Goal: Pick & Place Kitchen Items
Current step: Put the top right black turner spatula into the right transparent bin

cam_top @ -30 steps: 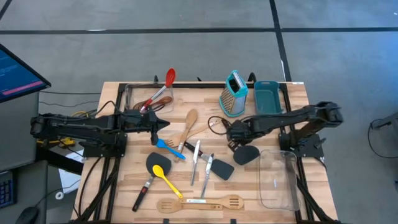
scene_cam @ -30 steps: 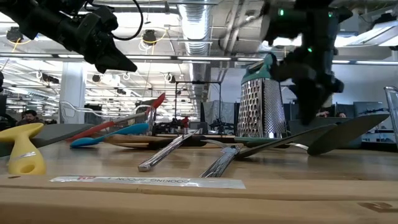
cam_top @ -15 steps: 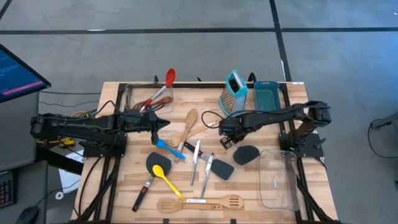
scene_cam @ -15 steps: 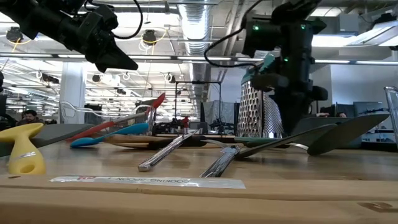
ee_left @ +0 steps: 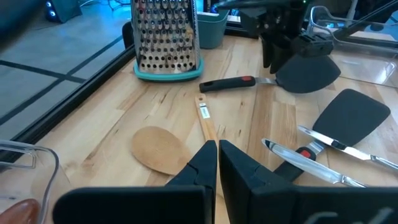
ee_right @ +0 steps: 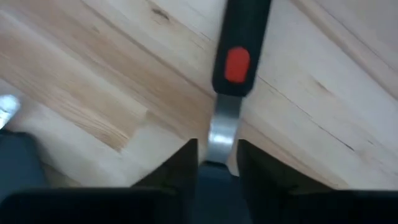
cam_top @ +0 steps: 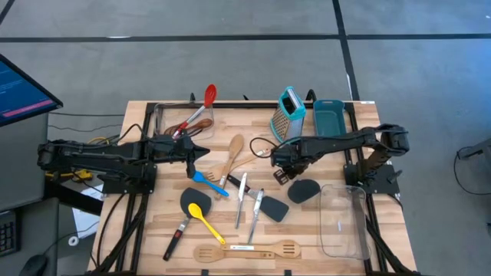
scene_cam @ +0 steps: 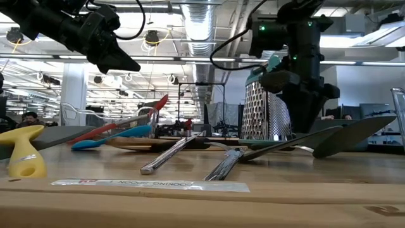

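Jaws shut on the left gripper (cam_top: 205,152), empty, held above the counter (cam_top: 153,222) just off the clear container (cam_top: 165,116) holding the red spoon (cam_top: 209,95). Below it lie the blue spoon (cam_top: 207,181), a black spatula (cam_top: 192,201), the yellow spoon (cam_top: 204,218) and the wooden slotted spatula (cam_top: 247,250) along the near edge. Middle of the counter: wooden spoon (cam_top: 232,151), metal cutlery (cam_top: 242,198) and a second black spatula (cam_top: 273,208). Teal box grater (cam_top: 288,115) stands upright at the far side, teal bin (cam_top: 329,119) just beside it. Right gripper (cam_top: 281,169) is down at the metal neck of the red-dot black spatula (ee_left: 292,76), jaws parted a little, one finger on each side of the neck in the right wrist view; whether they pinch it or just straddle it is unclear, probably not gripping. That spatula's blade rests near the empty clear container (cam_top: 343,222) at the right edge.
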Action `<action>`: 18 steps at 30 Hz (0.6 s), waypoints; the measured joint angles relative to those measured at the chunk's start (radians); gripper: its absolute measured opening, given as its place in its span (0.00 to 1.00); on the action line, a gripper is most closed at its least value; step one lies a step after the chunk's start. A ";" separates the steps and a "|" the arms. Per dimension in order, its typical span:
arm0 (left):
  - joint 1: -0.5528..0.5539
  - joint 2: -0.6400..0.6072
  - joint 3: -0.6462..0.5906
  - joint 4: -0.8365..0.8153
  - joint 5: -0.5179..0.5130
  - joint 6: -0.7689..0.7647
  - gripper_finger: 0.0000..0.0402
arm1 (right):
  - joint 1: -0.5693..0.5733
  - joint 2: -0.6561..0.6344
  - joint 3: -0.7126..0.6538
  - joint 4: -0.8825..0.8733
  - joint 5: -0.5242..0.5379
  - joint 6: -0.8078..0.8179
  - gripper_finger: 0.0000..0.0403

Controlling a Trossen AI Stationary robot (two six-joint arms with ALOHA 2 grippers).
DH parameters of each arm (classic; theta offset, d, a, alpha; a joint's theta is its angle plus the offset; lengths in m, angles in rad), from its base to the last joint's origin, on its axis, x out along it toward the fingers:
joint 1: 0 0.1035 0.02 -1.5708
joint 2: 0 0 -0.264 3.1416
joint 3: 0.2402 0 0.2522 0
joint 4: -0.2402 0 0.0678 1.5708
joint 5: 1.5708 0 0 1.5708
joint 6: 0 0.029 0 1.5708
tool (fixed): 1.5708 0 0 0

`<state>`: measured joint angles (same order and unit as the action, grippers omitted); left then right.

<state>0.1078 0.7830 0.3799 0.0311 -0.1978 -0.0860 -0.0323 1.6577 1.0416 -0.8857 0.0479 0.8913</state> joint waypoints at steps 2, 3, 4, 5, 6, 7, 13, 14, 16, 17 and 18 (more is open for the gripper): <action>0.000 0.000 0.000 0.000 0.001 0.000 0.01 | -0.004 0.000 0.001 0.004 0.000 0.008 0.35; 0.000 0.000 0.000 0.000 0.005 -0.001 0.01 | -0.007 0.000 0.001 0.002 0.001 0.018 0.38; 0.000 0.000 0.000 0.000 0.006 -0.001 0.01 | -0.011 0.000 0.001 0.003 0.001 0.023 0.42; 0.000 0.000 0.000 0.000 0.006 -0.001 0.01 | -0.013 0.000 0.001 0.003 0.001 0.022 0.45; 0.000 0.000 0.000 0.000 0.007 -0.001 0.01 | -0.018 0.000 0.001 0.003 0.001 0.015 0.48; 0.000 0.000 0.000 0.000 0.007 -0.001 0.01 | -0.020 0.000 0.001 0.005 0.001 0.005 0.51; 0.000 0.000 0.000 0.000 0.008 -0.001 0.01 | -0.030 0.000 0.001 0.012 0.014 -0.023 0.59; 0.000 0.000 0.000 0.000 0.008 -0.001 0.01 | -0.030 0.000 0.001 0.012 0.017 -0.027 0.58; 0.000 0.000 0.000 0.000 0.011 -0.001 0.01 | -0.032 0.000 0.001 0.012 0.020 -0.027 0.57; 0.000 0.000 0.000 0.000 0.011 -0.001 0.01 | -0.032 0.000 0.001 0.014 0.020 -0.027 0.56; 0.000 0.000 0.000 0.000 0.011 -0.001 0.01 | -0.032 0.000 0.001 0.017 0.022 -0.029 0.55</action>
<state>0.1078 0.7829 0.3800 0.0307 -0.1864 -0.0868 -0.0639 1.6577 1.0422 -0.8692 0.0698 0.8626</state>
